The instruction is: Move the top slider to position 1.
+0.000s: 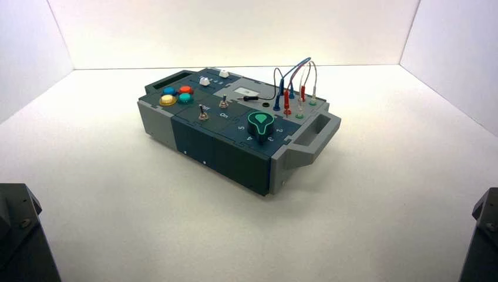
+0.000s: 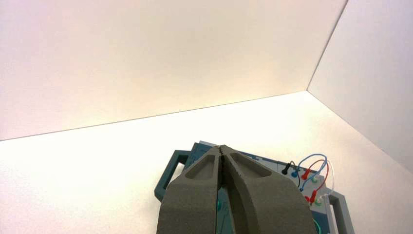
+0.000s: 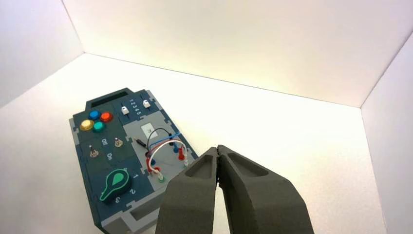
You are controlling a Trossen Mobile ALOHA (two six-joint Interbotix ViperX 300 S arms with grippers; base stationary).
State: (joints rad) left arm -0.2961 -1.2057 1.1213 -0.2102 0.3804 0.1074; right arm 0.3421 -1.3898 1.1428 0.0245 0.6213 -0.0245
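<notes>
Top slider (image 1: 224, 73) at the box's (image 1: 235, 153) far edge, untouched. Left gripper (image 2: 222, 152) and right gripper (image 3: 217, 150) each shut, well short of the box.

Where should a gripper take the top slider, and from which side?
Probably its white knob, pinched on two opposite faces from straight above: it stands up squarish from the top face of the box, with the twin slider close beside.
</notes>
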